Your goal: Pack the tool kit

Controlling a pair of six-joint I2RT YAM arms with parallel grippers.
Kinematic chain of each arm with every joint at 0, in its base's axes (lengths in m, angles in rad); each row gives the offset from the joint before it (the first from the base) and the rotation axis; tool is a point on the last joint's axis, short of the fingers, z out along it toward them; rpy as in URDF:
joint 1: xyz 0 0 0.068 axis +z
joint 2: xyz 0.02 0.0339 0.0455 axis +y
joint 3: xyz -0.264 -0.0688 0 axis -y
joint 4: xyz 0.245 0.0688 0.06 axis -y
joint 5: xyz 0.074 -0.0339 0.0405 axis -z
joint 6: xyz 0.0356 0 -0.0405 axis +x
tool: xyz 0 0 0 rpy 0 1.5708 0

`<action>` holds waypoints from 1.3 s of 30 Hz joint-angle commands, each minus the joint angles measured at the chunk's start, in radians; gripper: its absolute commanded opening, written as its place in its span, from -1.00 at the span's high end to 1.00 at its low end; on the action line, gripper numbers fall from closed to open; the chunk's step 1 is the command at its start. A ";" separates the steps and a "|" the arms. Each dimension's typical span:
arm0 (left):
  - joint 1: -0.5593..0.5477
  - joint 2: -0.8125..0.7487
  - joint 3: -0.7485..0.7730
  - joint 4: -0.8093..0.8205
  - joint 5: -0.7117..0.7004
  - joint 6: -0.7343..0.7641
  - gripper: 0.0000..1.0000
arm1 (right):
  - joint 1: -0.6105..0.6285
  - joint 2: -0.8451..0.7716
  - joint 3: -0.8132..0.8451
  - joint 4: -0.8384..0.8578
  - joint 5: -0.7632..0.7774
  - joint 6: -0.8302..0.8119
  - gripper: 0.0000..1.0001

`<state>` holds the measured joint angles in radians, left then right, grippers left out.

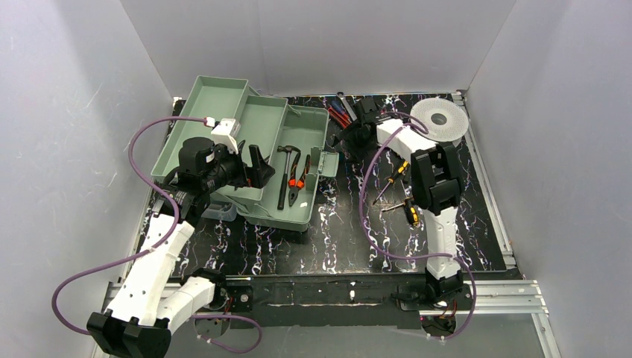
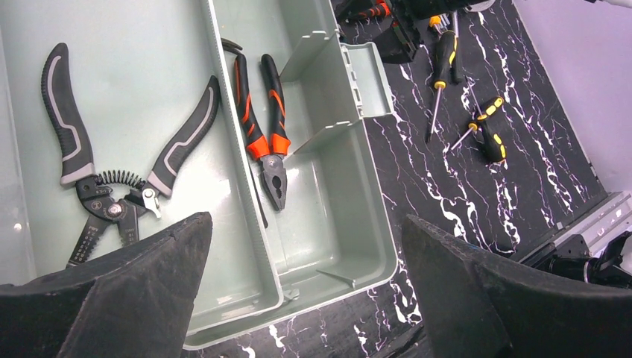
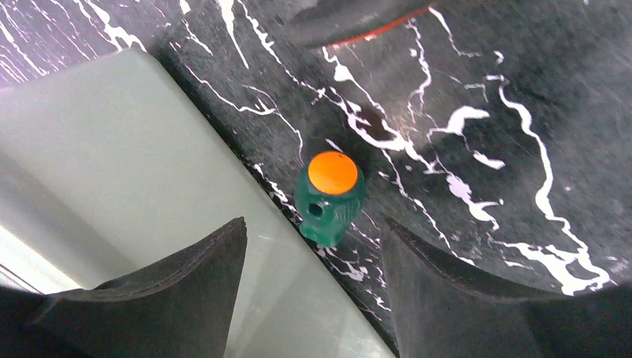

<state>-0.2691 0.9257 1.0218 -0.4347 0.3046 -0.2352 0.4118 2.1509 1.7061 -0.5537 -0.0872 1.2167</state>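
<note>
The tool kit [image 1: 261, 127] is a pale green box lying open at the left, its trays stepped outward. A hammer [image 1: 285, 171] and orange-handled pliers [image 2: 264, 127] lie in its deep part. Grey-handled cutters [image 2: 112, 164] lie in a tray. My left gripper [image 2: 304, 231] hangs open over the box's near corner, holding nothing. My right gripper [image 3: 311, 227] is open at the back, beside the box wall [image 3: 112, 164]. A small green tool handle with an orange cap [image 3: 332, 194] stands just ahead of its fingertips, apart from both fingers.
Several black-and-yellow screwdrivers [image 1: 395, 175] [image 1: 408, 211] lie on the black marbled table right of the box. Red-handled tools [image 1: 339, 115] sit at the back beside the right gripper. A round white spool [image 1: 440, 119] is at the back right. White walls enclose the table.
</note>
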 commanded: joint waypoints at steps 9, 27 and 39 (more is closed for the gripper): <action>0.005 -0.018 0.018 -0.025 -0.014 0.018 -0.99 | -0.002 0.154 0.177 -0.122 0.052 0.016 -0.21; 0.008 -0.009 0.019 -0.026 -0.005 0.022 -0.99 | -0.028 -0.338 -0.190 -0.002 0.328 -0.218 0.40; 0.010 0.018 -0.010 0.070 0.179 0.004 -0.99 | 0.035 -0.686 -0.407 0.393 -0.085 -0.539 0.45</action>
<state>-0.2646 0.9485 1.0218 -0.4255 0.3767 -0.2260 0.4053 1.5032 1.2911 -0.3347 0.0433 0.7738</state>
